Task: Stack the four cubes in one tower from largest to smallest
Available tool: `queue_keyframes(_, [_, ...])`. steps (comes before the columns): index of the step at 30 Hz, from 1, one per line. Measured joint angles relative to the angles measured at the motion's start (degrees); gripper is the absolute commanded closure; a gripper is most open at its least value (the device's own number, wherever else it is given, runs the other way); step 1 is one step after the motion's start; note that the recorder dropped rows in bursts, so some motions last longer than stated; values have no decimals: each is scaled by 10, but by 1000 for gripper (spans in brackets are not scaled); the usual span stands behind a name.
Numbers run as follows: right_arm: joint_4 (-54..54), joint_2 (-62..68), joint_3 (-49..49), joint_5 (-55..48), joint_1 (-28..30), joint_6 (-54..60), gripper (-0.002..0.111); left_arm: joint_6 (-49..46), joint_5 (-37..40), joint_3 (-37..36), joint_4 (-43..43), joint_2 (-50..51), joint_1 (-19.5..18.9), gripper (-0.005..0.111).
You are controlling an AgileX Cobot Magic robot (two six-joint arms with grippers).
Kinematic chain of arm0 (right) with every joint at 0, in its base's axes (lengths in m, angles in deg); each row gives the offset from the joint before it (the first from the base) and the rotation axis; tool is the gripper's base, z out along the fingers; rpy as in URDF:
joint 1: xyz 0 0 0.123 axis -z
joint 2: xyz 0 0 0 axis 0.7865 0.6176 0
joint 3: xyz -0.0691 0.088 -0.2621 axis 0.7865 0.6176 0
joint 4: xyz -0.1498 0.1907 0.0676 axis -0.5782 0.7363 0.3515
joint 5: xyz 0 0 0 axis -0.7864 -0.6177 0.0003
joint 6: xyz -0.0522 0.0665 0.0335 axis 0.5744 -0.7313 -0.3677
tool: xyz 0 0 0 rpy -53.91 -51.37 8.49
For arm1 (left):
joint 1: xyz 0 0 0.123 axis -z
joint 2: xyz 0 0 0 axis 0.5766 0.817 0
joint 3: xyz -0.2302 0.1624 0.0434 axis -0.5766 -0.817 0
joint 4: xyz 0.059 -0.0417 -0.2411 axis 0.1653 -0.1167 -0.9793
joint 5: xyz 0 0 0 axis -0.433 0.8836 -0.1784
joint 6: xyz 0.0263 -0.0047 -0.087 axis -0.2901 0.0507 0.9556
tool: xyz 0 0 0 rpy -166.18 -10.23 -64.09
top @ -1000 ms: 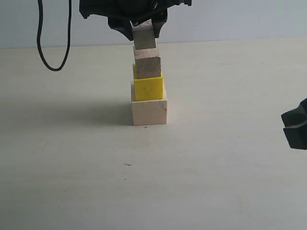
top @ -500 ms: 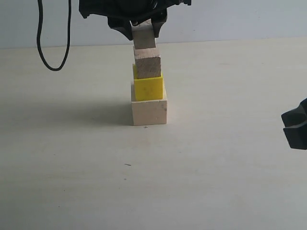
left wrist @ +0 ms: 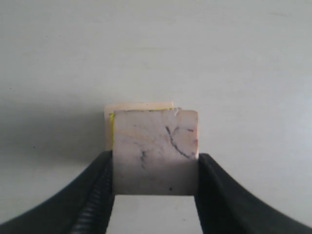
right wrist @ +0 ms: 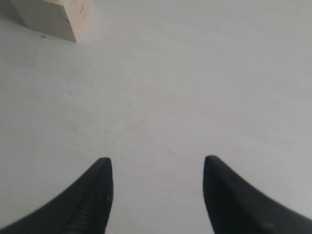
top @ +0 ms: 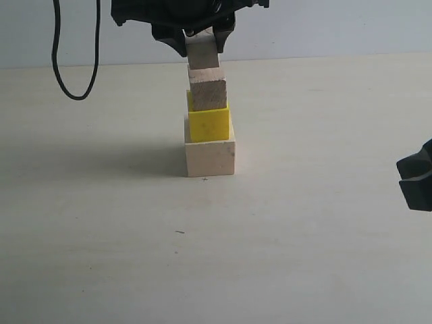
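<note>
Nothing moved: left jaws clamp smallest pale cube (top: 203,55) just above brownish cube (top: 208,94), right jaws gape empty, cable (top: 55,40) hangs apart.

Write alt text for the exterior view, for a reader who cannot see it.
The left tool grips the smallest pale cube from above, directly over the brownish cube, which sits on the yellow cube, itself on the large pale cube on the table. The right tool sits apart at the right edge.

The pale table (top: 304,223) bears 1 large pale wooden cube (top: 210,156) directly, about mid-width, toward the far side; a tiny x mark (top: 204,179) lies just in front of it.
</note>
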Motion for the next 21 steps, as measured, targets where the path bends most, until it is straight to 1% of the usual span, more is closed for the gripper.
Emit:
queue_keyframes(8, [0,0,0,0,0,0,55,1,0,-3,0,0,0,107])
queue_keyframes(14, [0,0,0,0,0,0,55,1,0,-23,0,1,0,107])
queue_keyframes(21, [0,0,0,0,0,0,55,2,0,-23,1,1,3,107])
